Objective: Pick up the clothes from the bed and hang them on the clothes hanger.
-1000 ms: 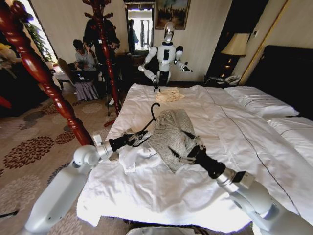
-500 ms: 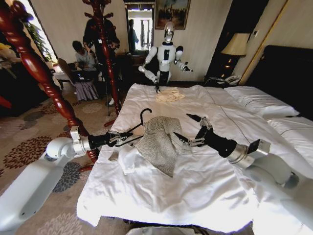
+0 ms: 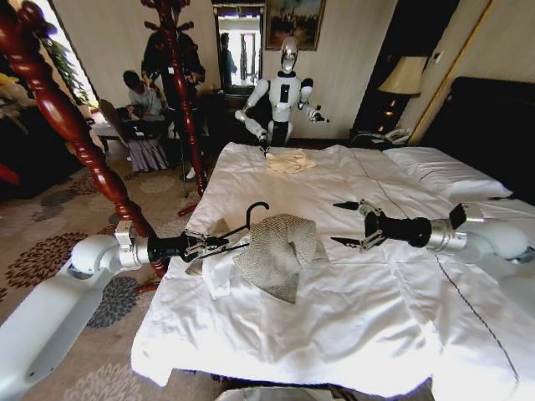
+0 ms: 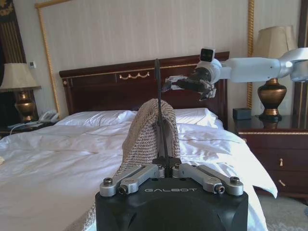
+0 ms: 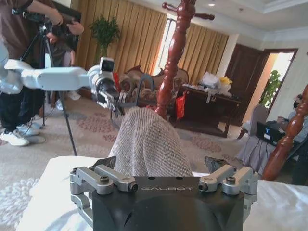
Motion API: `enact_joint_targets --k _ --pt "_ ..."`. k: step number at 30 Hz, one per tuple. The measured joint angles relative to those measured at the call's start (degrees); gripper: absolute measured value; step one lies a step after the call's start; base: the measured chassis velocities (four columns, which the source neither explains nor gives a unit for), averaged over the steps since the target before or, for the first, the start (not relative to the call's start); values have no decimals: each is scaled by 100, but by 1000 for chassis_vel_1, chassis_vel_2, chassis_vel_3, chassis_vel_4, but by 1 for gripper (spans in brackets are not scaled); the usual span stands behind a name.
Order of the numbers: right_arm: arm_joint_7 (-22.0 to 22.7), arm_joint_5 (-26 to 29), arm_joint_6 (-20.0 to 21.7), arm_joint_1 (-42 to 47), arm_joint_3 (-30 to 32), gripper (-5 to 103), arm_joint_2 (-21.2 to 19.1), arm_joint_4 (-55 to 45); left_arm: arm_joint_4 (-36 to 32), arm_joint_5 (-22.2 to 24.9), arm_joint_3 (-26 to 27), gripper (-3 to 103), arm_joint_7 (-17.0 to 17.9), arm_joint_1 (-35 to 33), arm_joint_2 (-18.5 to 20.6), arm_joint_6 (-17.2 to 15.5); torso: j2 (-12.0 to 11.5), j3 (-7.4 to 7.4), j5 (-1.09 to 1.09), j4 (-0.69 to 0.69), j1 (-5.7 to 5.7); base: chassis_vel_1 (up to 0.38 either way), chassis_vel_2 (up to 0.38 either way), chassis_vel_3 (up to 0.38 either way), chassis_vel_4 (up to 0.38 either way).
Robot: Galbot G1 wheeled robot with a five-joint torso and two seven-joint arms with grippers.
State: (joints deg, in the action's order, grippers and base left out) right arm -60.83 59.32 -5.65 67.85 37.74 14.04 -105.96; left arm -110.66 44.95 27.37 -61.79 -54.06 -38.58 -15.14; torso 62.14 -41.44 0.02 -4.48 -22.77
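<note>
**Hidden, cropped, unclear**

Most of the clothes hanger (image 3: 244, 224) buried under the clothes (image 3: 276, 251), with just hook and a short bar showing; in the left wrist view reduced to one thin upright rod (image 4: 158, 96); far side of the jacket (image 4: 149, 134) concealed behind its own fold; lower edge hidden behind the gripper housing in the right wrist view (image 5: 147, 144); right gripper (image 5: 163, 161) fingertips visible above its housing there; bed (image 3: 334, 334) foot and right side running out of frame.
</note>
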Motion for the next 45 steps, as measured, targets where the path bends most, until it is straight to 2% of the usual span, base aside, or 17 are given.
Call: enact_joint_targets --k 5,8,12,20,26,27,28,31,33,34,36,39,40,43,45 --pt "25 -95 21 -2 -30 100 30 -38 -118 -1 -135 2 -45 78 21 15 0 0 -1 2 0 0 0 0 0" --pt "250 -124 21 60 -41 100 68 -127 -232 -6 -409 2 -54 221 36 24 0 0 -1 -1 0 0 0 0 0" --pt "290 -209 17 76 -51 100 90 -154 -334 -14 -595 2 -57 309 40 26 0 0 -1 1 0 0 0 0 0" --pt "-87 -436 10 313 10 100 165 -276 -420 23 -714 2 -56 528 31 21 0 0 -1 0 0 0 0 0 0" --pt "-28 -528 -3 341 -24 102 208 -310 -462 57 -804 2 -55 573 58 13 0 0 -1 1 0 0 0 0 0" --pt "95 -592 -4 341 -48 87 249 -329 -456 66 -841 2 -28 587 68 9 0 0 -1 1 1 0 0 0 0" --pt "95 -592 -4 341 -48 87 249 -329 -456 66 -841 2 -28 587 68 9 0 0 -1 1 1 0 0 0 0" --pt "299 -726 -9 357 -49 71 275 -378 -428 107 -845 2 -11 602 74 5 0 0 -1 1 1 0 0 0 0" --pt "328 -740 -11 359 -49 71 274 -390 -425 109 -854 2 -6 612 82 4 0 0 -2 1 0 0 0 0 0" --pt "328 -749 -12 359 -44 65 274 -395 -419 113 -864 2 3 630 90 4 0 0 -2 1 1 0 0 0 0" --pt "237 -766 -13 358 -14 54 261 -395 -401 122 -879 2 24 661 102 2 0 0 -1 1 0 0 0 0 0" --pt "115 -783 -14 358 24 49 247 -395 -387 122 -882 2 30 668 114 3 0 0 -1 0 0 0 0 0 0" --pt "53 -788 -14 362 42 38 242 -401 -382 122 -882 2 31 669 122 3 0 0 -2 1 0 0 0 0 0" --pt "-18 -807 -14 373 62 33 242 -422 -365 121 -872 2 33 666 133 2 0 0 -2 1 0 0 0 0 0" --pt "-57 -823 -14 378 73 22 249 -437 -350 116 -846 2 35 652 141 3 0 0 -2 0 0 0 0 0 0"
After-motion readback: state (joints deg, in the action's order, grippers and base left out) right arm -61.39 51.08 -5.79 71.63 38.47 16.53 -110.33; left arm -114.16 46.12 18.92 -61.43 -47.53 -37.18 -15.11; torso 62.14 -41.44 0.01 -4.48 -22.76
